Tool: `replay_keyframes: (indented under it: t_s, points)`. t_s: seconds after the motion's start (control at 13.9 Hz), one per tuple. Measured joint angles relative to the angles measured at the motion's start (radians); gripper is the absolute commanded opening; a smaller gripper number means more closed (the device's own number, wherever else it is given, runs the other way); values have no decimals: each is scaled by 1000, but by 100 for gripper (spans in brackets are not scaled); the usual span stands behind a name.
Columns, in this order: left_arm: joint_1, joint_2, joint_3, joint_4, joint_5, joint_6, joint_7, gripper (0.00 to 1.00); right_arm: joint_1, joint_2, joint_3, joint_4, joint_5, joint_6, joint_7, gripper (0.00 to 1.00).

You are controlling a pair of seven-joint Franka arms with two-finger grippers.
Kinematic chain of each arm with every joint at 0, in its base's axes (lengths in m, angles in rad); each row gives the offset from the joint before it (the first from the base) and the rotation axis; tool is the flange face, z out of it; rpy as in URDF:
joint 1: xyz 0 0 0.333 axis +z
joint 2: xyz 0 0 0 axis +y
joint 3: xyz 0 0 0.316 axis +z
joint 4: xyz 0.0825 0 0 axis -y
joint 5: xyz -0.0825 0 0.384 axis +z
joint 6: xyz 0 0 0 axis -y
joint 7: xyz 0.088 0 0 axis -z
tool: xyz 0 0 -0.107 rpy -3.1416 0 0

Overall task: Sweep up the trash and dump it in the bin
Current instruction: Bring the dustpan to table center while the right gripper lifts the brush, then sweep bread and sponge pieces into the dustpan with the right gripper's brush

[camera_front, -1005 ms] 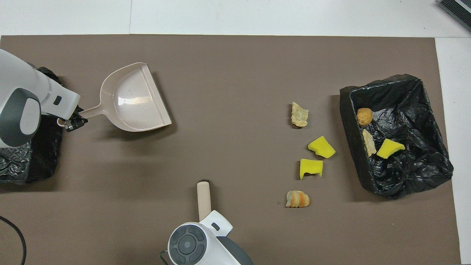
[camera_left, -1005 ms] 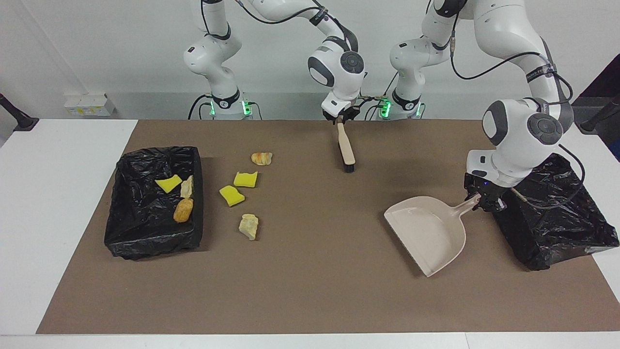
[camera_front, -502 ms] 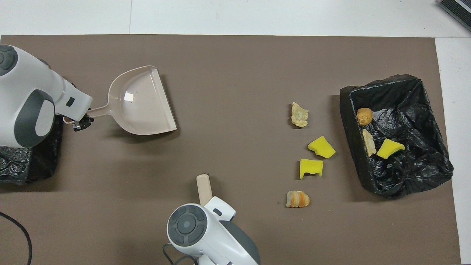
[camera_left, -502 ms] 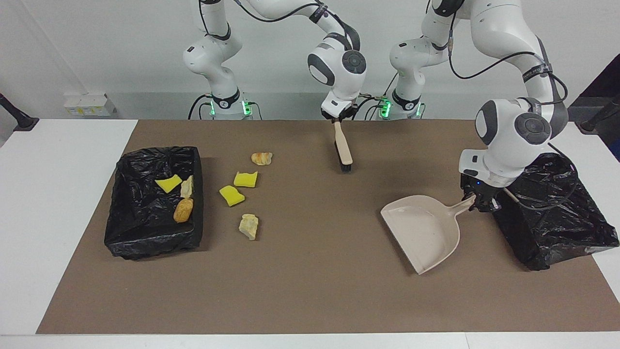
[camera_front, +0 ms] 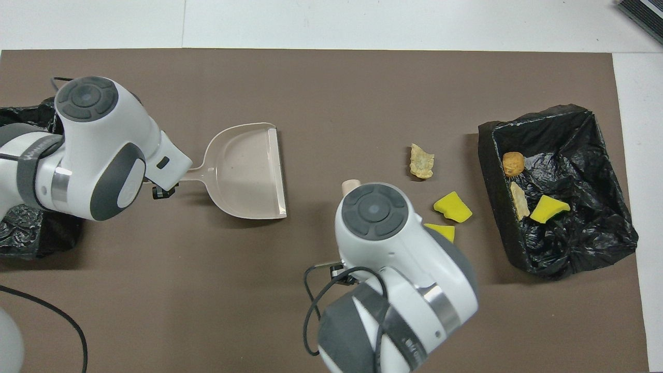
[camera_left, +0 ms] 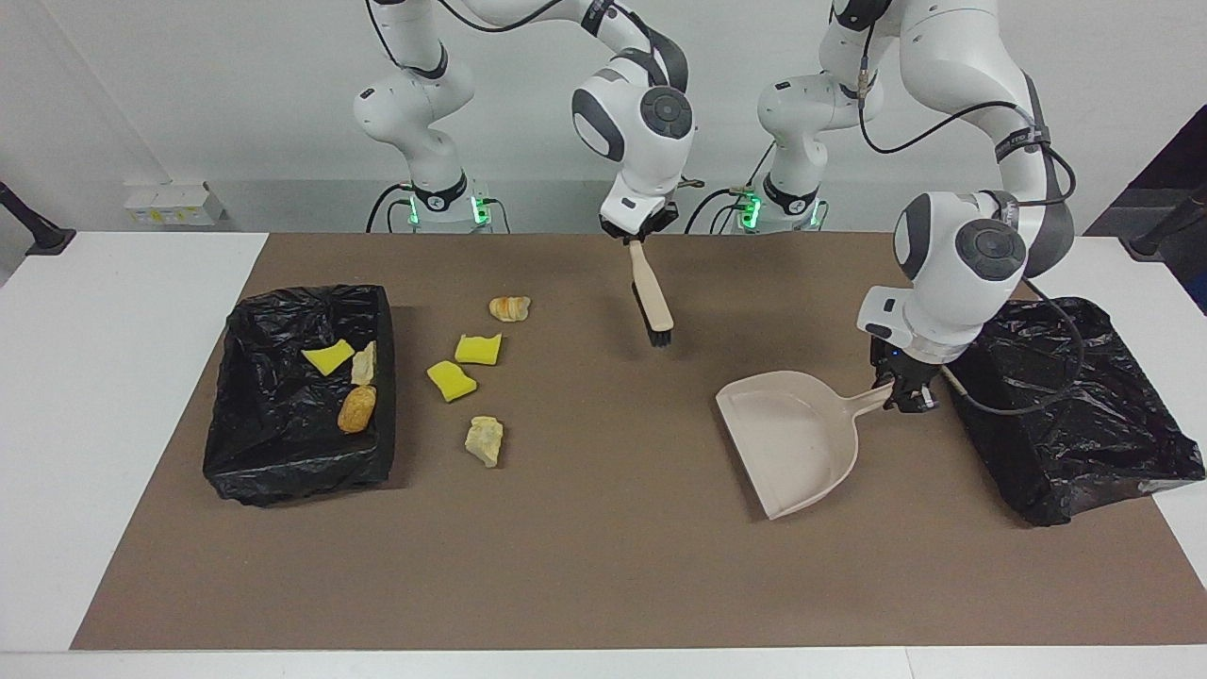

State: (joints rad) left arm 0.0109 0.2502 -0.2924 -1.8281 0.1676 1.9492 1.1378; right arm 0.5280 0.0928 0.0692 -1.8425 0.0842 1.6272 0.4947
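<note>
While both arms hold tools:
trash on mat [camera_left: 452, 380]: two yellow sponge chunks, beige lump, orange-striped lump, beside bin [camera_left: 247, 464]
trash in bin [camera_left: 357, 408]: three scraps
left gripper [camera_left: 907, 397]: clamped on dustpan [camera_left: 787, 439] handle
right gripper [camera_left: 637, 236]: clamped on brush [camera_left: 652, 299]

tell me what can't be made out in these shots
- Overhead view: the right arm's wrist covers the orange-striped lump, half of one yellow sponge, most of the brush and the right hand.
- Overhead view: the left arm covers most of the bin at its end of the table.
- Facing view: that bin's inside is hidden by its own liner folds.
- Both views: whether the dustpan in the left hand touches the mat.
</note>
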Motion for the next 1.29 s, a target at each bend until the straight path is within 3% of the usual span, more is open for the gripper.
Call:
replay_keyframes:
  t_s: [0.22, 0.5, 0.93, 1.29]
  points:
    - [-49, -41, -2, -65, -24, 0, -24, 0, -94, 17, -1, 15, -70, -63, -33, 0]
    - [-143, -94, -3, -131, -30, -1, -106, 0, -144, 24, -1, -16, -122, -119, -33, 0]
    - [-218, -138, -4, -181, -55, -1, -202, 0, -209, -14, 0, -125, -273, -107, -33, 0]
    - [-226, -146, -2, -197, -59, -1, -215, 0, -230, -11, 6, -224, -293, -47, -33, 0]
